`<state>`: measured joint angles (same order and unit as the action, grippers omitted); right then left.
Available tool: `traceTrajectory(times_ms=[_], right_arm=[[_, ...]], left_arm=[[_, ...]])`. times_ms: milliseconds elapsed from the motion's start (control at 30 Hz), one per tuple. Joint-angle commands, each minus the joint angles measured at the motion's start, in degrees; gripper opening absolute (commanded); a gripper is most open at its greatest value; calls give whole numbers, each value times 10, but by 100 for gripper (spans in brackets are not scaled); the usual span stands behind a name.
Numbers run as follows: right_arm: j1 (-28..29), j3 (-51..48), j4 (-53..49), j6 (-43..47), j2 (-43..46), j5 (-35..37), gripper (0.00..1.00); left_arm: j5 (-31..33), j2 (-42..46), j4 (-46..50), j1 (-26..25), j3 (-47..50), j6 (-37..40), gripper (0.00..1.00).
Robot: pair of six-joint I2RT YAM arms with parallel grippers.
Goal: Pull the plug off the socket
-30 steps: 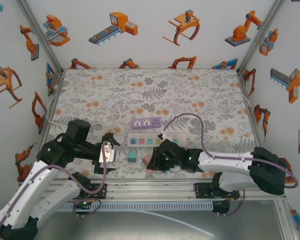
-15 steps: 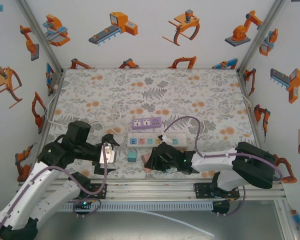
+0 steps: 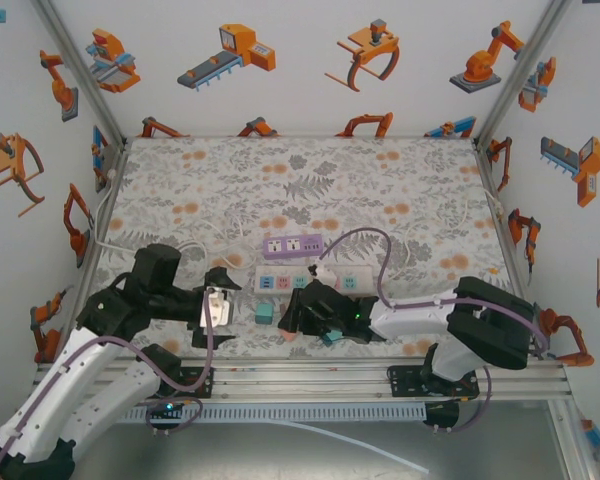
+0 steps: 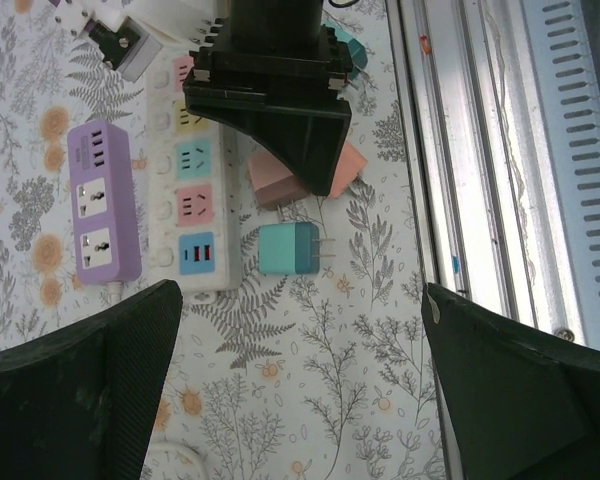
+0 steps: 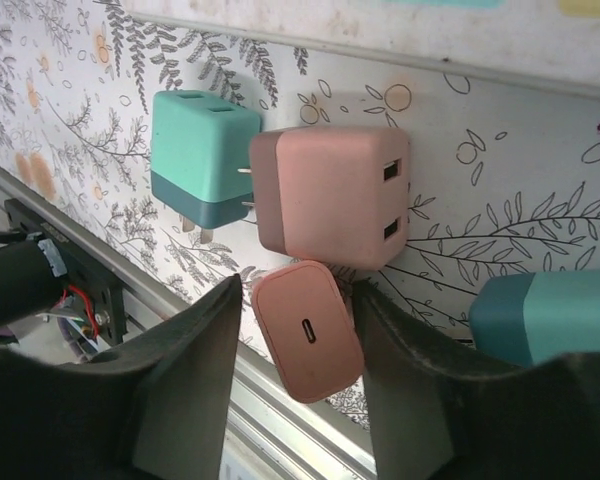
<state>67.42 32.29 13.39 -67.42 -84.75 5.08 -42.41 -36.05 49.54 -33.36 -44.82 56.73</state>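
The white power strip (image 3: 305, 283) with coloured sockets lies mid-table, my right wrist camera over its right half. My right gripper (image 3: 292, 322) is low at the table's near edge. In the right wrist view its jaws (image 5: 302, 300) are slightly apart around a small pink plug (image 5: 308, 330). There is a gap on the left side, so the gripper is open. A larger pink plug (image 5: 330, 195) and a teal plug (image 5: 202, 155) lie just beyond. My left gripper (image 4: 300, 400) hovers wide open, with nothing between its fingers.
A purple power strip (image 3: 292, 246) lies behind the white one. Another teal plug (image 5: 540, 315) lies to the right of my right gripper. The metal rail (image 4: 480, 150) runs along the table's near edge, close to the loose plugs.
My right arm has slid left along the near edge, closer to the teal plug. The left arm has stayed put.
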Motion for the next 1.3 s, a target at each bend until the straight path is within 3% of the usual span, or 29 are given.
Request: traceTrajectory(times_ms=[0,300,500,600,733,833,933,1000,1267], right_arm=[[5,10,-52,9,24,41,55],[5,63,-212,95,135,96,58],[0,141,-315,274,215,221,64],[-3,174,-334,401,237,319,75],[-28,169,-264,572,260,427,90],[-84,148,-209,632,275,453,94],[-166,118,-188,623,303,445,97],[-225,86,-167,621,324,424,99],[-505,-20,-137,558,352,289,100]], left_arm=[[-8,12,-13,-2,12,-15,97],[-3,14,-26,-2,13,-32,97],[19,16,-73,-3,14,-81,97],[51,22,-122,-3,19,-145,97],[149,23,-239,-3,39,-341,97],[308,7,-294,-3,45,-518,97],[522,-18,-292,1,44,-703,97],[618,-34,-274,13,47,-797,97],[682,-89,-331,143,120,-910,97]])
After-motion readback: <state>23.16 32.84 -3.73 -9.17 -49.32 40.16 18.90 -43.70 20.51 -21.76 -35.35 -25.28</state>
